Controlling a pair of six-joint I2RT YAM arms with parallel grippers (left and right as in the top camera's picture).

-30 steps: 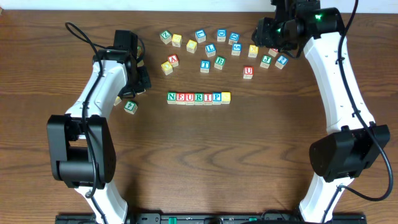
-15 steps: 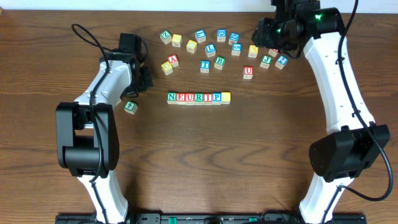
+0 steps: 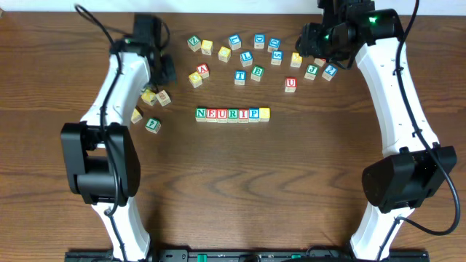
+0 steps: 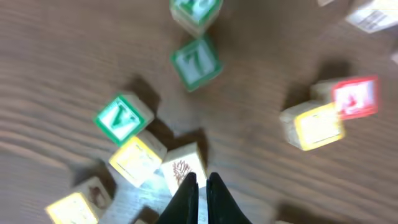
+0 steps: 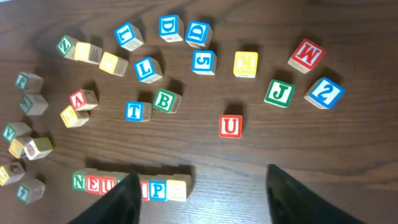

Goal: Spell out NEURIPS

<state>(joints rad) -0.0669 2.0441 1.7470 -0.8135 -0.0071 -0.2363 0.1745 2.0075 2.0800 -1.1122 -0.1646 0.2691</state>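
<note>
Two arms work over the wooden worktop (image 3: 291, 182), each with one claw. The left cluster (image 5: 34, 104) holds seven blocks as far as the right wrist view allows a count. The spelled row (image 3: 232, 114) holds seven blocks. The loose scatter (image 5: 149, 68) behind the row holds seventeen.

The row lies straight at mid-worktop, its blocks touching side to side. The green N block (image 3: 201, 113) starts it, then E, U, R, I and P in mixed green, red and blue. The end block (image 3: 264, 113) shows a yellow face whose letter I cannot read.

The left claw (image 4: 199, 183) has its fingers drawn nearly together and grips nothing. It hangs over a pale block (image 4: 183, 167) in the left cluster, and the row sits well apart to its right and nearer the front. The right claw (image 5: 204, 174) is spread wide and holds nothing. In its own view the row lies by its left finger (image 5: 124, 199), which hides the middle blocks.
</note>
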